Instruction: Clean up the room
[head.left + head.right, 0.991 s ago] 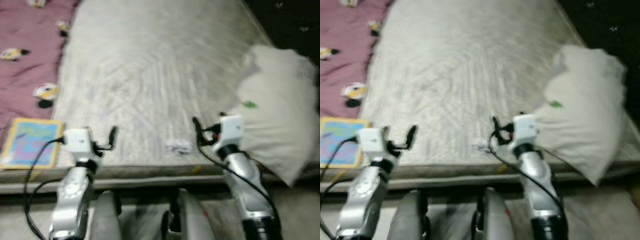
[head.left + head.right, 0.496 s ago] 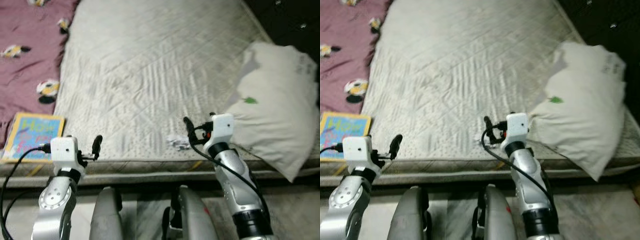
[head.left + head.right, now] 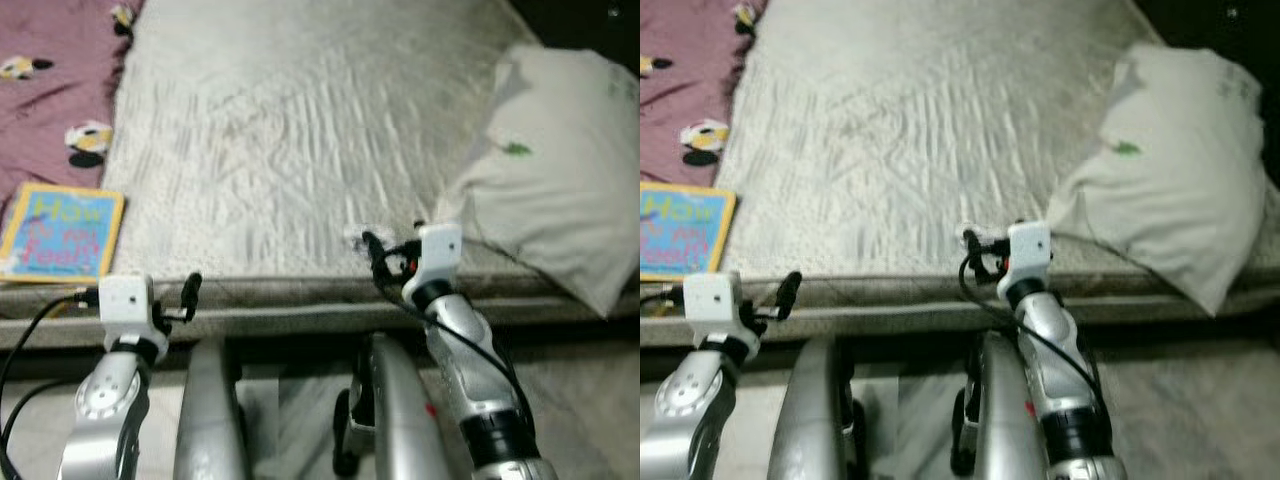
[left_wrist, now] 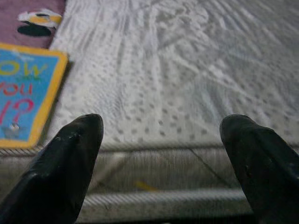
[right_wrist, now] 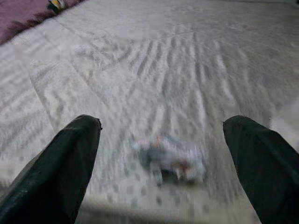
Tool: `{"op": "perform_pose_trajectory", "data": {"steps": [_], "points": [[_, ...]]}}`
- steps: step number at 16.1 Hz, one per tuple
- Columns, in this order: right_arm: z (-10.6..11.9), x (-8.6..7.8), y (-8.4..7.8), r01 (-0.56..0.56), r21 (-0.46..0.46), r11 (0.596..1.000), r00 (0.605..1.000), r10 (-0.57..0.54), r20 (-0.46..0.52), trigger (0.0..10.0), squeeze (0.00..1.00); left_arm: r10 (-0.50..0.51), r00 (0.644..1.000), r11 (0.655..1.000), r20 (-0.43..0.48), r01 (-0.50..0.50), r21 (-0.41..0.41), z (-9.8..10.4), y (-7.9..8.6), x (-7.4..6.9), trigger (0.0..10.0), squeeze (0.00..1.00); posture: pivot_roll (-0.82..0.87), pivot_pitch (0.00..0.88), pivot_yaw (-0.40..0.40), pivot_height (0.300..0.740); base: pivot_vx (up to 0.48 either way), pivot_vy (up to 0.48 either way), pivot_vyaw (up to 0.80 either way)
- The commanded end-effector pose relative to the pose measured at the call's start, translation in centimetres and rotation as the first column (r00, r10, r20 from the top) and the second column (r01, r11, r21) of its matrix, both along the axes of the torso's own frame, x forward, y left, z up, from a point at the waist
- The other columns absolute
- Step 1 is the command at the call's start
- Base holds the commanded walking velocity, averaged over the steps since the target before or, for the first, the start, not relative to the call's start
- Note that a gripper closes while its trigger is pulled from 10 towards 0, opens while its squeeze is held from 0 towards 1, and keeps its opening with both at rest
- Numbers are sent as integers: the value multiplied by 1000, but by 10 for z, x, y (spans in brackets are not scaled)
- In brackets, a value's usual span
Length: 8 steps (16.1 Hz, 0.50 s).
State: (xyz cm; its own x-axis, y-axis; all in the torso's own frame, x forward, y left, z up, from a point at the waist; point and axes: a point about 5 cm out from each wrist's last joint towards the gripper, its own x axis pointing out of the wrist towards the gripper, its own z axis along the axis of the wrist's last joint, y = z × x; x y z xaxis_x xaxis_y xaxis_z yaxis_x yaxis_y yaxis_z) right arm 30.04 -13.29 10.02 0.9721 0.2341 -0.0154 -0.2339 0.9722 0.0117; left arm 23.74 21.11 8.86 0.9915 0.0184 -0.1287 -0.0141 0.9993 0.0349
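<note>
Jaws of both grippers stand released, fingers spread wide, nothing between them. Left eye view: left gripper (image 3: 190,292) held low at the near edge of the bed, over the mattress border; right gripper (image 3: 372,250) raised to the same edge, further toward the pillow side, its white wrist block just in front of the pillow (image 3: 555,190). Mattress (image 3: 300,120) is bare, pale, quilted. Crumpled wrapper (image 3: 355,238), small and whitish, lies on the mattress close to the near edge, just beyond the right gripper's fingertips; partly hidden by them, contact cannot be judged. Children's book (image 3: 62,234), blue cover with yellow border, lies flat near the bed's near left corner, touching the purple blanket (image 3: 50,90) with its bird print. Pillow sits at the right side of the mattress, overhanging the edge. Right eye view: same layout; wrapper barely visible as a pale speck by the right fingers; picture somewhat blurred. Left wrist view: two black fingers (image 4: 65,168) well apart, aimed at the dotted mattress border and seam; book corner beside one finger, lying on the bed, apart from the finger. Right wrist view: fingers (image 5: 65,163) well apart, wrapper (image 5: 170,156) lying on the mattress between their lines, close to the near edge, not touched. Wrapper looks white with bits of red and blue; print unreadable, soft focus.
</note>
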Motion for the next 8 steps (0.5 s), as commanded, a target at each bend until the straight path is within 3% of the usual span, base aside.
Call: {"op": "perform_pose_trajectory", "data": {"steps": [1, 8], "points": [[2, 4, -5, 13, -11, 1000, 1000, -13, 11, 10000, 0, 0, 1000, 1000, 7, 0, -5, 2, -4, 0, 10000, 0, 111, 217, -67, 529, 0, 0, 0], [3, 11, -1, -4, -25, 1000, 1000, 5, 28, 10000, 0, -9, 999, 999, 48, 11, -53, 11, -8, -2, 10000, 0, 123, 232, -78, 529, 0, 0, 0]]}}
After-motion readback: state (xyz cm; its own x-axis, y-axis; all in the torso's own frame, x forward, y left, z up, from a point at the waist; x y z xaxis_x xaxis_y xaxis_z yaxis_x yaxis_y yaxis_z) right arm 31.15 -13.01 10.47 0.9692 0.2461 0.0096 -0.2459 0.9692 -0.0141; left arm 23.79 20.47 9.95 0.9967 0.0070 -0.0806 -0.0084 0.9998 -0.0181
